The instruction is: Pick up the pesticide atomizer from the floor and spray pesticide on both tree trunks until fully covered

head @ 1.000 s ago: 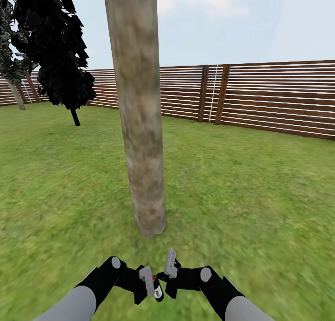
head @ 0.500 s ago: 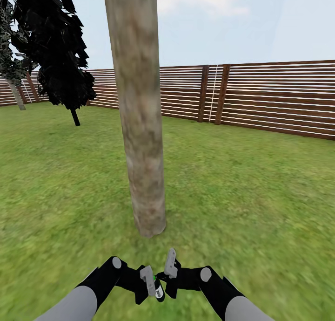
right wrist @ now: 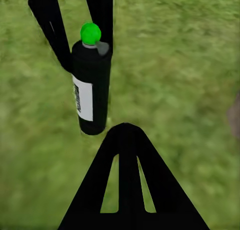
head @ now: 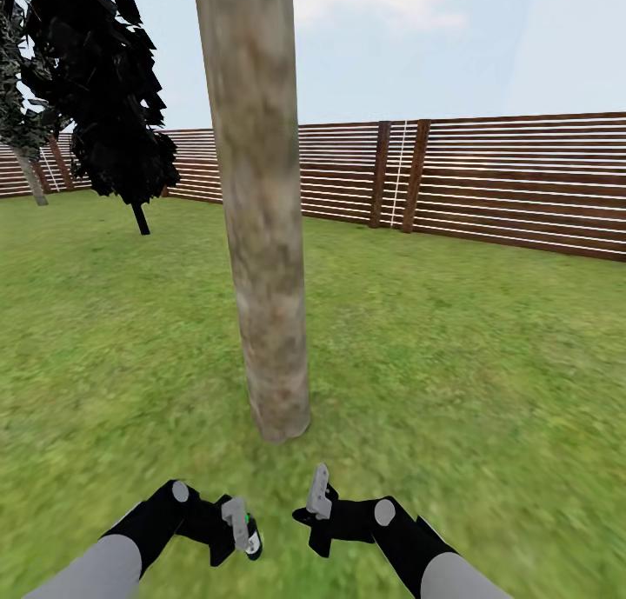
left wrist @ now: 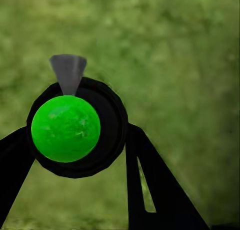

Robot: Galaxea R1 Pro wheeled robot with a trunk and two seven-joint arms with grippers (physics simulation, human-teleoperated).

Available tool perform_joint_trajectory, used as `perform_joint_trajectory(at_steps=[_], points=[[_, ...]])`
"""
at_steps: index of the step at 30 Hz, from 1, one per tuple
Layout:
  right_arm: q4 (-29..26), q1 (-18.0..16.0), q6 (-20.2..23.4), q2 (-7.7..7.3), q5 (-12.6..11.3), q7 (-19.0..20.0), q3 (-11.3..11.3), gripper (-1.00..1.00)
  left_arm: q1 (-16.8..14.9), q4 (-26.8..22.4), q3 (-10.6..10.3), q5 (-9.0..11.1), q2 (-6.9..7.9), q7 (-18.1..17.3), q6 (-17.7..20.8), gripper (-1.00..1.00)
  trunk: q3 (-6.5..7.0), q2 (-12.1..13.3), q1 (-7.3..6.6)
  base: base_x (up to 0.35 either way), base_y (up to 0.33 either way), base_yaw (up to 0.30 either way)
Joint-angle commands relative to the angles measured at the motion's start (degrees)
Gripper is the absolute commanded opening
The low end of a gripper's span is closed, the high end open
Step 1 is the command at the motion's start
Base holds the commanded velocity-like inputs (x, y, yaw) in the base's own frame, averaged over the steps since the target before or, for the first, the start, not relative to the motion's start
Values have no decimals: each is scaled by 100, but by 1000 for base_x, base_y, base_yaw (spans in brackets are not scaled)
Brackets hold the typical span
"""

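Observation:
The tree trunk (head: 261,234), a thick column of mottled grey-brown bark, rises from the grass straight ahead. Just short of its base, my left gripper (head: 240,529) is shut on the pesticide atomizer (head: 252,543). The atomizer is a dark upright bottle (right wrist: 91,92) with a white label, and its round top (left wrist: 65,129) is green. The left gripper's black fingers (left wrist: 152,185) press the bottle from both sides. My right gripper (head: 318,493) hovers a short way to the right of the atomizer, shut and holding nothing. A second tree (head: 26,160) with a grey trunk stands far off at the left.
A narrow black-leaved tree (head: 109,95) with a thin dark stem stands back left. A brown slatted fence (head: 487,182) closes the lawn behind. Open grass (head: 469,364) spreads around the trunk on all sides.
The atomizer's top has turned from red to green. My left arm has carried the atomizer to the left, away from the right gripper, which has stayed put.

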Motion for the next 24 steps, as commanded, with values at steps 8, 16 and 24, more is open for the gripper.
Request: perform_joint_trajectory(at_steps=[8,16,24], points=[[10,3,-29,1,56,-5,-4,-100,47,-7,17,-29,937,-10,-67,-100,-5,-2,-1,0,0,0],[27,6,-38,1,46,-12,-23,100,57,77,66,-11,1558,-10,-96,-100,-5,-2,-1,0,0,0],[369,20,-35,-433,-243,-433,-68,100,60,89,810,404,1570,840,-77,-100,-5,-2,-1,0,0,0]])
